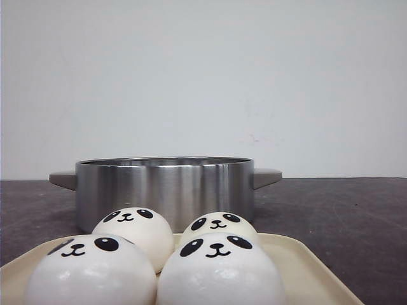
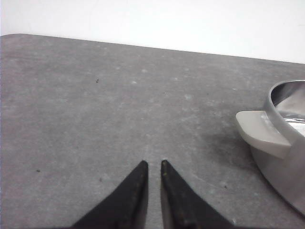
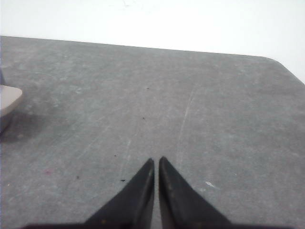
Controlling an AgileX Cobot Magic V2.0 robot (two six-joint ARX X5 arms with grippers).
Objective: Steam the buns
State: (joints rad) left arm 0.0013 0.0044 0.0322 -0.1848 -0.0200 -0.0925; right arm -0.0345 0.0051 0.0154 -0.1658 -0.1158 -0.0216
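Observation:
Several glossy white buns with black panda faces sit close together on a cream tray (image 1: 305, 264) at the near edge of the front view; the front pair (image 1: 89, 270) (image 1: 219, 273) partly hide the back pair (image 1: 135, 230) (image 1: 219, 226). Neither gripper shows in the front view. In the left wrist view my left gripper (image 2: 153, 163) hangs over bare grey table, shut with a thin gap and nothing between its fingers. My right gripper (image 3: 156, 160) is shut over bare table too, holding nothing.
A wide stainless steel pot (image 1: 165, 187) with grey side handles stands just behind the tray, without a lid. Its left handle (image 2: 262, 133) lies to the right of my left gripper. Its right handle (image 3: 8, 100) shows at the right wrist view's edge. A white wall backs the dark grey table (image 1: 356, 216).

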